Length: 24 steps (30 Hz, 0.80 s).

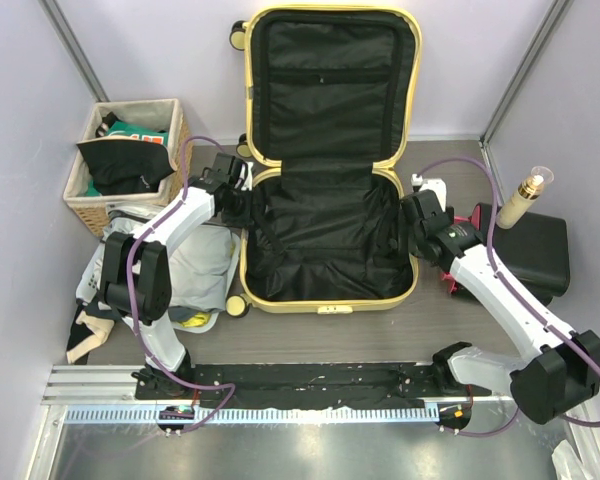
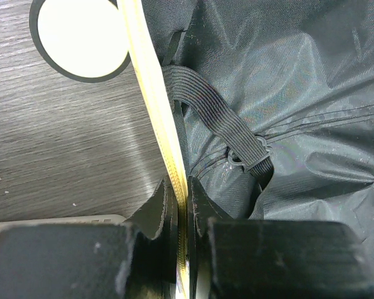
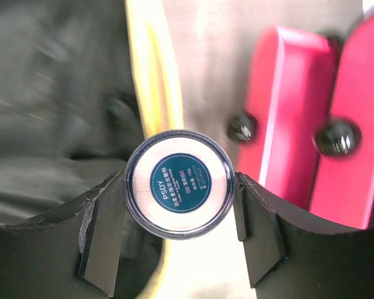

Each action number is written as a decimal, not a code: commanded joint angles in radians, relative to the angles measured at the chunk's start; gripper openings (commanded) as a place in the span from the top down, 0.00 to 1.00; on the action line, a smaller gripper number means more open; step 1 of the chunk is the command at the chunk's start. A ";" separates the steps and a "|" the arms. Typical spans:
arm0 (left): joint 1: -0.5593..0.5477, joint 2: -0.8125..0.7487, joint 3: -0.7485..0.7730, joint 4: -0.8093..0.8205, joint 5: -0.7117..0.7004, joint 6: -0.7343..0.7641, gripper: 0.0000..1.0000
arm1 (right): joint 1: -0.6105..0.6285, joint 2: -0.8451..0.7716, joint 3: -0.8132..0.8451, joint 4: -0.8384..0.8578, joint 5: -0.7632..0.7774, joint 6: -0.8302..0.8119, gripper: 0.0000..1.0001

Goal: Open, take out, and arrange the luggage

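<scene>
the luggage lies open at the centre of the top view. its long axis runs from the bottom of the frame to the top. the base is flat on the counter and the lid is raised toward the far wall, black lining facing the camera. the handle edge points to the bottom of the frame and the hinge crosses mid-frame.

my left claw is clenched on the pale-yellow rim at the base's left edge, near the hinge, one finger outside the shell and one inside against the lining. a cream-and-black caster wheel sits at the upper left of that wrist view, and a ribbed elastic strap crosses the lining just right of the rim.

my right claw hangs just beside the base's right edge, grasping a small round jar with a teal label. the red edge of a black hard case shows at the upper right of that wrist view.

a pale bag lies close against the luggage's left side, below a wicker basket of clothes. a gold-capped bottle shows at the case's top edge. a strip of bare counter runs along the luggage's bottom edge.
</scene>
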 commanded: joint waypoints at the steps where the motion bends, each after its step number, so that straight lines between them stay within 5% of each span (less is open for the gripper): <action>1: -0.018 -0.018 -0.016 -0.043 0.058 0.059 1.00 | -0.081 -0.055 -0.045 -0.029 0.009 -0.022 0.99; 24: -0.029 -0.031 -0.030 -0.042 0.061 0.056 1.00 | -0.237 -0.052 -0.094 -0.006 0.020 -0.042 0.96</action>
